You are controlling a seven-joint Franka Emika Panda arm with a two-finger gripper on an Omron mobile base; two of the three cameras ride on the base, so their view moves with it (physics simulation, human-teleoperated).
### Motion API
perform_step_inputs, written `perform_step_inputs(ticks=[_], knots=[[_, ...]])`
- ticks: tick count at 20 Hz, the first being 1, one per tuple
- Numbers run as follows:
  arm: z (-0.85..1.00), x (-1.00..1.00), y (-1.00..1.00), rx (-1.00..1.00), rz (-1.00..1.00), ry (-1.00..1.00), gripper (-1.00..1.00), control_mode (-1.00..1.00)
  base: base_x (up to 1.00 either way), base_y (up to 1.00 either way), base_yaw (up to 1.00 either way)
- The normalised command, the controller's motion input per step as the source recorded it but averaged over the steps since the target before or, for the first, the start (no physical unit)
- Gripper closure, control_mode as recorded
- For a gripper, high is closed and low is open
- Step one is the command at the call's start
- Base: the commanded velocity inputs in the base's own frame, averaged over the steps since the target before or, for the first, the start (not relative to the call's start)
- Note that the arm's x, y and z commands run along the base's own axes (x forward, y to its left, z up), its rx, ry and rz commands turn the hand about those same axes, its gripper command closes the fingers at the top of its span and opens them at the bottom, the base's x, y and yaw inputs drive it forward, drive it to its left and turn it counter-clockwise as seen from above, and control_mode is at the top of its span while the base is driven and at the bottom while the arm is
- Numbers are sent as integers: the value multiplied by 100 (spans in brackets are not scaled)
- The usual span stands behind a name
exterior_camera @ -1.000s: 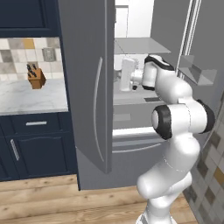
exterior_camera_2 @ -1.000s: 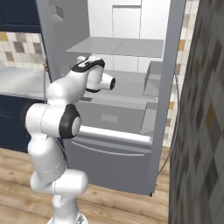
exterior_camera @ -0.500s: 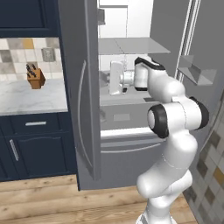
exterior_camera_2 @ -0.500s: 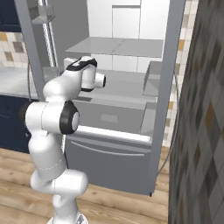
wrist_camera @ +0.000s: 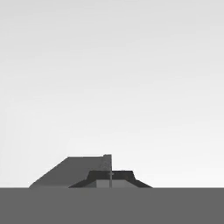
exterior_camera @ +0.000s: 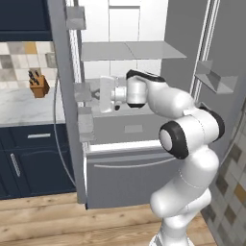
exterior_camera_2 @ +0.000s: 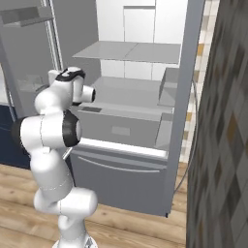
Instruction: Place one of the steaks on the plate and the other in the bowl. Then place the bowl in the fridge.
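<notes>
The white arm rises from its base in a stack of rounded links, bends at a dark-capped elbow at about mid-height, and then reaches up and across toward the robot's left. Its forearm runs roughly level, ending in a dark-banded wrist. The hand (exterior_camera: 102, 95) points sideways, held horizontal rather than angled down. Its two fingers are pressed together with no gap between them, and nothing sits between the tips.
</notes>
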Motion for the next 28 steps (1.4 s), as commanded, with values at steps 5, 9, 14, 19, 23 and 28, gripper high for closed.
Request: perform_step_inputs(ticks=[5, 9, 14, 19, 23, 28], knots=[[-5, -5, 33, 5, 3, -5, 100, -100, 0, 0, 0], [75, -42, -99, 4, 4, -1, 100, -100, 0, 0, 0], [60, -32, -100, -11, -1, 0, 100, -100, 0, 0, 0], [39, -48, -100, -11, -1, 1, 100, -100, 0, 0, 0], [28, -66, -100, -11, 0, 4, 100, -100, 0, 0, 0], [0, -65, -95, -35, -8, 6, 100, -100, 0, 0, 0]])
